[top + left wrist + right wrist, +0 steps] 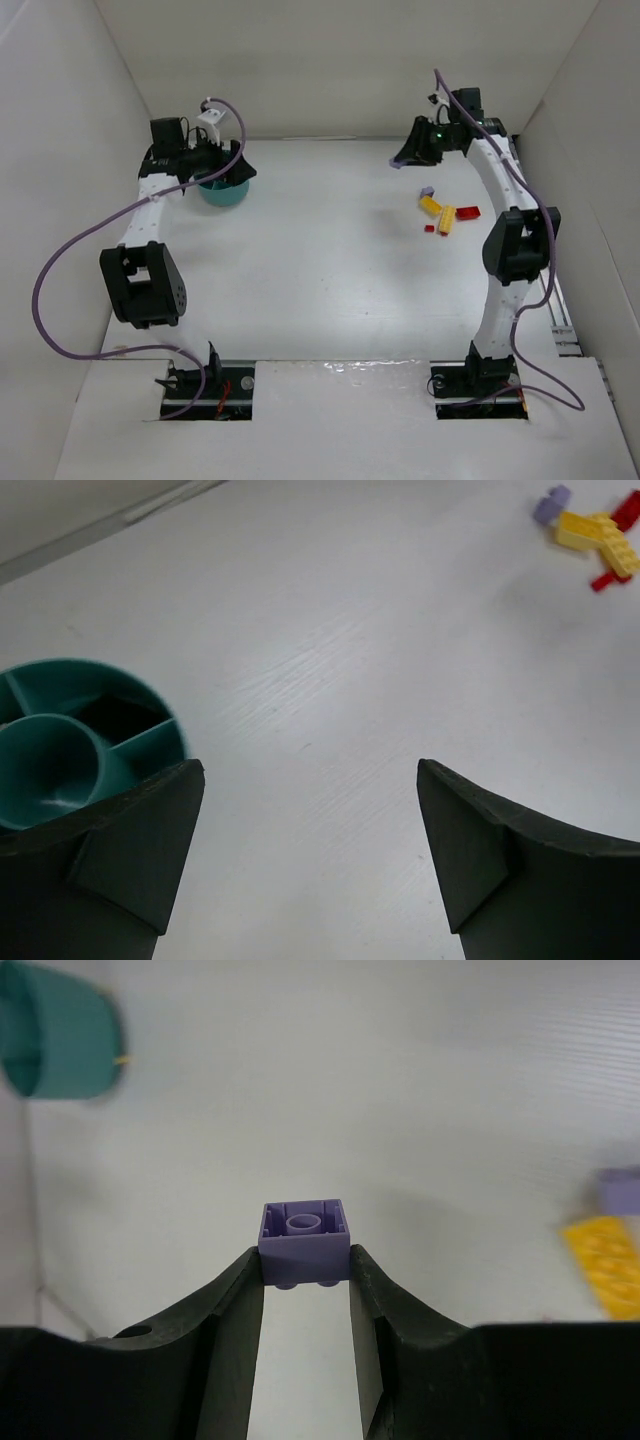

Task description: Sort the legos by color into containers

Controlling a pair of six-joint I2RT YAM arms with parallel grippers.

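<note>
Purple plastic sits at the very tips of the right hand (305, 1265) — one small purple brick (304, 1230), hollow side facing the wrist camera, clamped by its lower edge only and apparently clear of the desk (400, 1110). With so little of it caught, a jolt in transit could pivot it or squirt it out. The other bricks (446, 215) (yellow, red and another purple) lie clustered on the desk near the right arm. The teal bowl (223, 192) stands well apart at the far left, so the carry is long. The left hand (310, 772) hangs spread and empty just beside that bowl — the arms could clash there, or a nudge could shove the bowl. Its compartments look narrow, so a high release may land the brick in the wrong one.
</note>
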